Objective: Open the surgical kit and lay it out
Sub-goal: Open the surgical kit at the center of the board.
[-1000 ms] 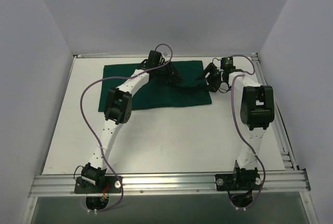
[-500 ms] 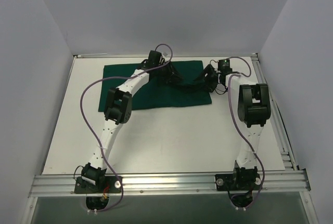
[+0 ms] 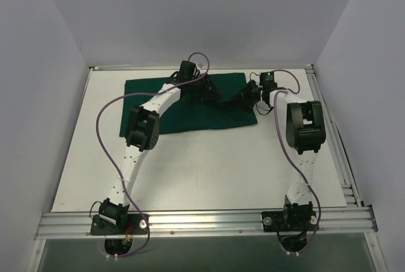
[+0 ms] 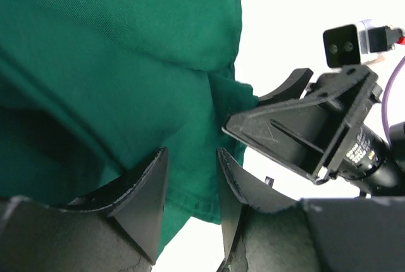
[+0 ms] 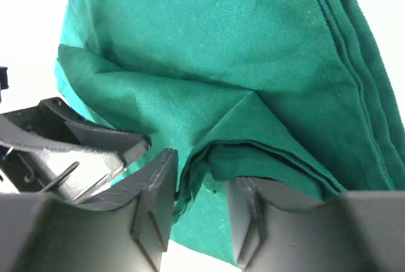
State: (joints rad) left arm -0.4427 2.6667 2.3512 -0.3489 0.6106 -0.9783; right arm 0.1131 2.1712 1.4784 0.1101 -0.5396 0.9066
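Observation:
The surgical kit is a dark green cloth wrap (image 3: 136, 88) lying flat at the back of the white table. Both grippers meet over its right part. My left gripper (image 3: 212, 95) (image 4: 192, 155) is open at half width, and the wrap's hemmed corner (image 4: 190, 209) shows in the gap between its fingers. My right gripper (image 3: 239, 99) (image 5: 204, 171) is open around a raised fold of the wrap (image 5: 221, 126). That fold touches the right gripper's left finger (image 5: 155, 190). Folded layers (image 5: 354, 63) run along the wrap's edge. The wrap's contents are hidden.
An aluminium rail (image 3: 202, 221) carries both arm bases at the near edge. Another rail (image 3: 345, 164) runs down the right side. White walls close in the left, back and right. Purple cables (image 3: 104, 114) loop off each arm. The bare white table (image 3: 209, 164) lies in front of the wrap.
My right gripper has moved left onto the wrap's right edge and its jaws have narrowed around the fold. The left arm has barely moved.

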